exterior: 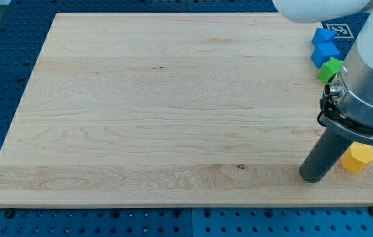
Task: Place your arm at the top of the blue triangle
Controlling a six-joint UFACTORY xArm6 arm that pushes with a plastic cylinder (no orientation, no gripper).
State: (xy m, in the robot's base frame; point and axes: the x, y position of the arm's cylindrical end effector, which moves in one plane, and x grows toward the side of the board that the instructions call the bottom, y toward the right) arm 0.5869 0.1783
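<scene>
My tip, matte dark rod end, sits on the bench near the view's bottom right, just left of a yellow hexagon block. No gripper on me, so nothing to call wide or narrow. Bench is pale wood w/ visible grain, one small knot. At the view's top right edge: two blue blocks touching, shapes unclear, not hidden by my arm; can't tell which is the triangle. Green block just below them. Tip well apart from blues.
</scene>
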